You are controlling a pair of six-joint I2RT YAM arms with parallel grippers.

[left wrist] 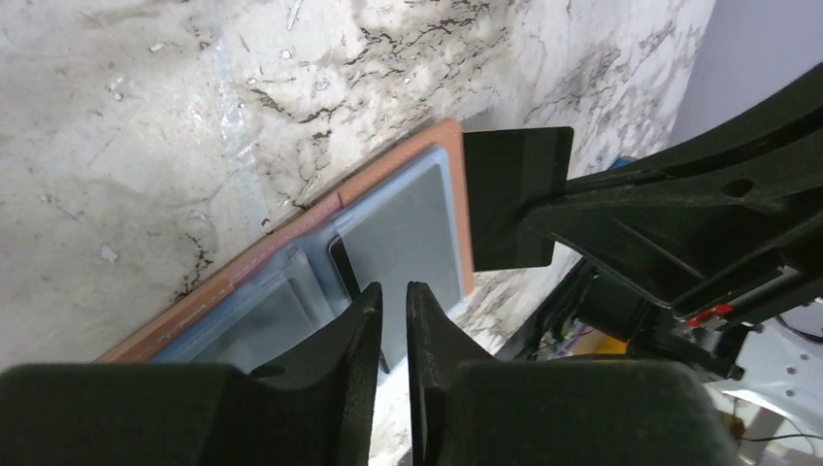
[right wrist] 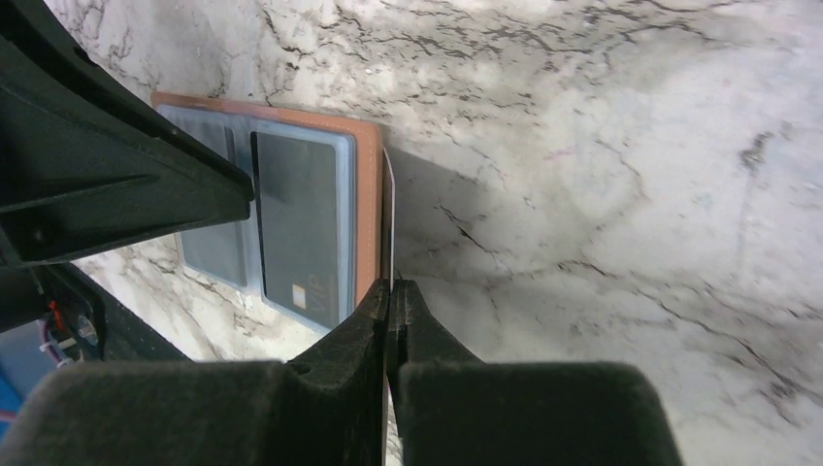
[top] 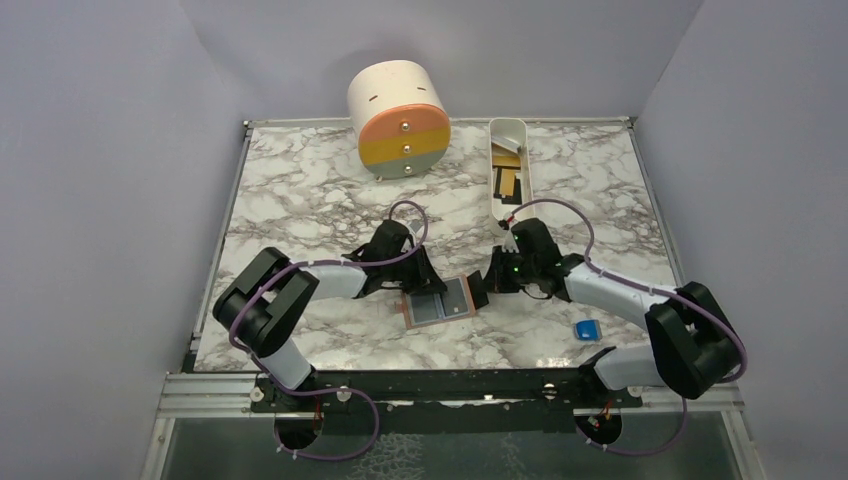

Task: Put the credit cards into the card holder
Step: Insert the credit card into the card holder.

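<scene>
From above, the card holder [top: 438, 308] lies open on the marble surface [top: 300, 190], near the arms and in the middle. The left pincer [top: 427, 290] is over its middle and the right pincer [top: 482, 292] is at its right edge. More cards [top: 508, 180] lie in a white tray [top: 508, 125] at the back, just right of the middle. In the left wrist view, the left pincer is a little open with nothing between its fingers [left wrist: 354, 325], above a grey card [left wrist: 403, 233] in the right pocket. The right pincer is closed on a black credit card [left wrist: 514, 194]. In the right wrist view, this card is seen edge-on, just beside the holder's brown rim.
</scene>
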